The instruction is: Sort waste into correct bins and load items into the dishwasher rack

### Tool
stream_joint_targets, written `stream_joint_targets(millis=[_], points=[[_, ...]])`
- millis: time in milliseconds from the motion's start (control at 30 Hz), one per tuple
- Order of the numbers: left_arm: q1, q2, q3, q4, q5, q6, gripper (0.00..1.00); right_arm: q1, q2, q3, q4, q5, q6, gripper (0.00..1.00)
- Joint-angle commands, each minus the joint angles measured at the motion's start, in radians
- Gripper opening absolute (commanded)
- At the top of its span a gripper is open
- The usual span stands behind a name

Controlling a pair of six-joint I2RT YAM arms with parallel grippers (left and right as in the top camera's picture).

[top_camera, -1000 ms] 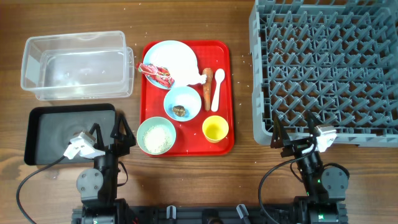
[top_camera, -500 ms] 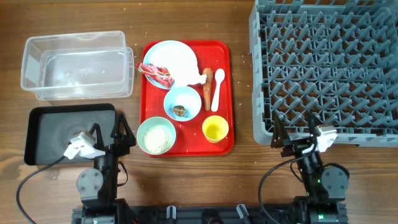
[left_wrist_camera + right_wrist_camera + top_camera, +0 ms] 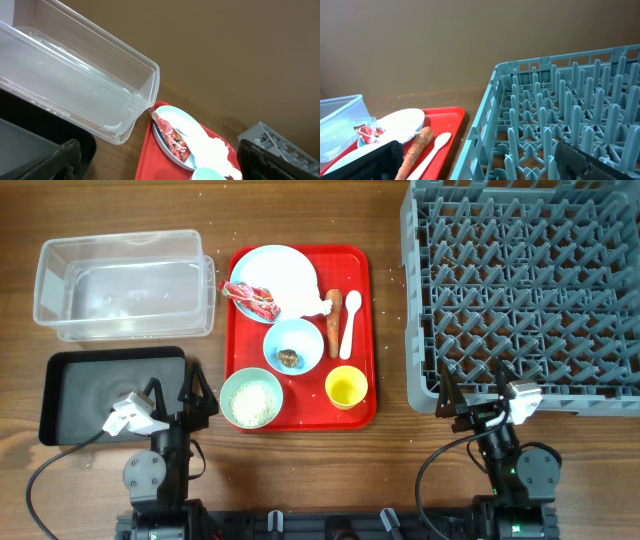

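On a red tray (image 3: 355,265) lie a pale-blue plate (image 3: 280,270) with a red-and-white wrapper (image 3: 251,297) and a white napkin (image 3: 308,304), a carrot stick (image 3: 334,323), a white spoon (image 3: 349,323), a bowl with a brown lump (image 3: 292,348), a bowl of rice (image 3: 251,399) and a yellow cup (image 3: 346,388). The clear tub (image 3: 125,285) and black tray (image 3: 105,385) sit left. The grey rack (image 3: 525,290) is right. My left gripper (image 3: 171,402) and right gripper (image 3: 470,398) are open and empty near the front edge. The left wrist view shows the tub (image 3: 75,90), the wrapper (image 3: 170,136) and the napkin (image 3: 212,150). The right wrist view shows the carrot (image 3: 415,150), the spoon (image 3: 432,152) and the rack (image 3: 560,120).
Small white crumbs lie scattered on the wooden table round the tray and the tub. The red tray (image 3: 150,160) lies between the bins and the rack. Bare wood runs along the front edge between my two arms.
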Motion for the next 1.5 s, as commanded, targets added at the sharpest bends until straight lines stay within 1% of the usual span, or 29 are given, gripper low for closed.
stream_joint_targets(millis=[0,433,600,733,967,1100,1233,1333,1400,1467], points=[[-0.005,-0.007,-0.004,0.0,0.005,0.023,1.0,0.006,-0.009,-0.002,0.003,0.016,0.005,1.0],[-0.005,-0.007,-0.004,0.02,0.017,0.023,1.0,0.006,-0.009,-0.002,0.014,-0.002,0.005,1.0],[-0.005,-0.007,0.006,0.043,0.055,0.026,1.0,0.006,-0.009,0.012,0.022,-0.004,0.004,1.0],[-0.005,-0.007,0.053,0.028,0.107,0.124,1.0,0.006,-0.005,0.043,0.021,-0.019,-0.027,1.0],[-0.004,0.021,0.169,-0.054,0.105,0.187,1.0,0.006,0.071,0.129,0.021,-0.027,-0.068,1.0],[-0.004,0.095,0.235,-0.077,0.107,0.204,1.0,0.006,0.164,0.204,0.021,-0.027,-0.078,1.0],[-0.004,0.206,0.317,-0.08,0.123,0.208,1.0,0.006,0.281,0.297,0.011,-0.08,-0.133,1.0],[-0.005,0.306,0.403,-0.116,0.134,0.208,1.0,0.006,0.375,0.395,-0.064,-0.082,-0.142,1.0],[-0.005,0.408,0.498,-0.175,0.142,0.208,1.0,0.006,0.449,0.48,-0.144,-0.087,-0.158,1.0],[-0.005,0.505,0.591,-0.232,0.163,0.238,1.0,0.006,0.522,0.571,-0.235,-0.09,-0.182,1.0]])
